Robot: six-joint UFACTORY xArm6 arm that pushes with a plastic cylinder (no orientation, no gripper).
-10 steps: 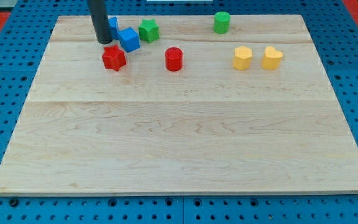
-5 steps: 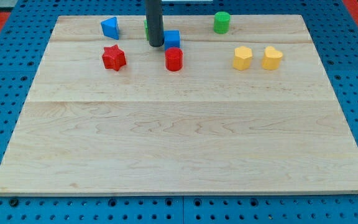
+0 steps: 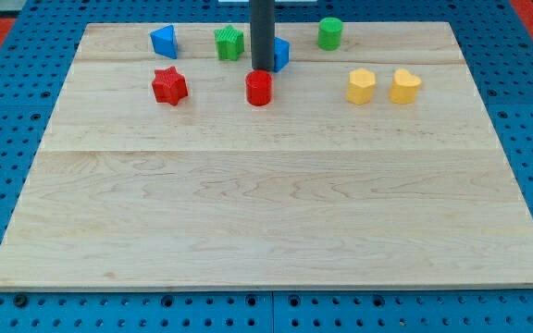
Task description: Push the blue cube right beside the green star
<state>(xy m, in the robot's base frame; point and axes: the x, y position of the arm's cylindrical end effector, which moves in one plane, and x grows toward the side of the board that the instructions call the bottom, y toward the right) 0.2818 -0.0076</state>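
The blue cube (image 3: 280,53) sits near the view's top, partly hidden behind my rod. The green star (image 3: 229,43) lies to its left with a gap between them. My tip (image 3: 263,68) stands between the two, against the cube's left side and just above the red cylinder (image 3: 259,88).
A blue triangular block (image 3: 164,41) lies at the top left and a red star (image 3: 168,85) below it. A green cylinder (image 3: 330,32) sits at the top right. Two yellow blocks (image 3: 362,86) (image 3: 404,85) lie at the right on the wooden board (image 3: 266,203).
My tip swept from the view's left to the right past the green star. The blue cube moved with it from the star's left to its right.
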